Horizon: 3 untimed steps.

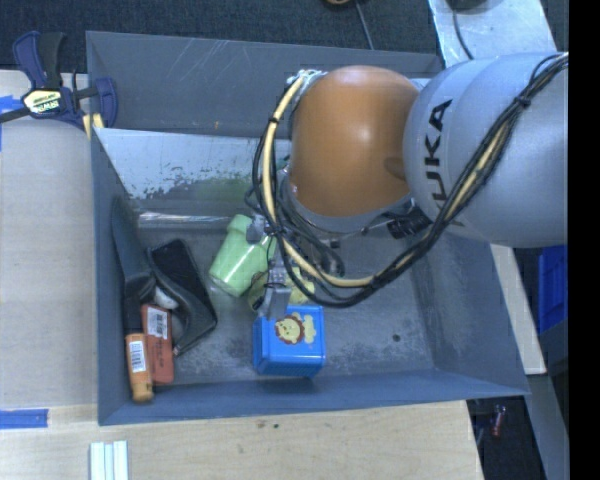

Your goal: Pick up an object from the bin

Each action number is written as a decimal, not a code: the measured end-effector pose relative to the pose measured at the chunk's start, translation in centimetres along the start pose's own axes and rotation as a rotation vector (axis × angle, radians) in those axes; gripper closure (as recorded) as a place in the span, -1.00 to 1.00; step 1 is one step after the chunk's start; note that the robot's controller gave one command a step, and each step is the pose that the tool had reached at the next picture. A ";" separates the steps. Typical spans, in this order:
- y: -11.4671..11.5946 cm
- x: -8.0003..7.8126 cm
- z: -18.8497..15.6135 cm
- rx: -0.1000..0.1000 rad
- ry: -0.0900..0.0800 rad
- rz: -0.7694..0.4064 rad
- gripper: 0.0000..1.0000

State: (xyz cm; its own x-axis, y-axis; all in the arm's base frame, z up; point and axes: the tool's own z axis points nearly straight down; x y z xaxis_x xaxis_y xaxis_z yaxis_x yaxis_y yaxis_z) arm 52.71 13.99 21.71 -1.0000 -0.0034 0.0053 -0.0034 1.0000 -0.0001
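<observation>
Gripper (274, 300) | I am hovering over the upper edge of a blue box (290, 343) with a yellow cartoon face | box is lying midway along the bin (280, 400) near wall, a pale green bottle (238, 258) just beside it | whether I am open or closed: cannot tell

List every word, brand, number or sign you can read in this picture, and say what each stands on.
"UKA": large dark letters on the grey robot arm; the start of the brand name is out of sight.
Blue box at the bin's front: a yellow cartoon face, no readable words.
Orange tube and the white label beside it, front left corner: print too small to read.
</observation>
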 end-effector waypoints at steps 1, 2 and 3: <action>-0.1 -0.2 -0.5 -0.001 -0.008 0.004 -1.00; 7.2 -1.0 10.9 0.000 -0.014 -0.491 -1.00; 7.8 -1.8 13.5 -0.004 -0.032 -0.470 -1.00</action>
State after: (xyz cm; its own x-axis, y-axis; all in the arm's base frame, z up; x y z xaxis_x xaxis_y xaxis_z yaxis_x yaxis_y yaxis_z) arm 54.38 21.75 8.23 -0.8897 -0.4557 -0.0268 -0.4558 0.8901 -0.0009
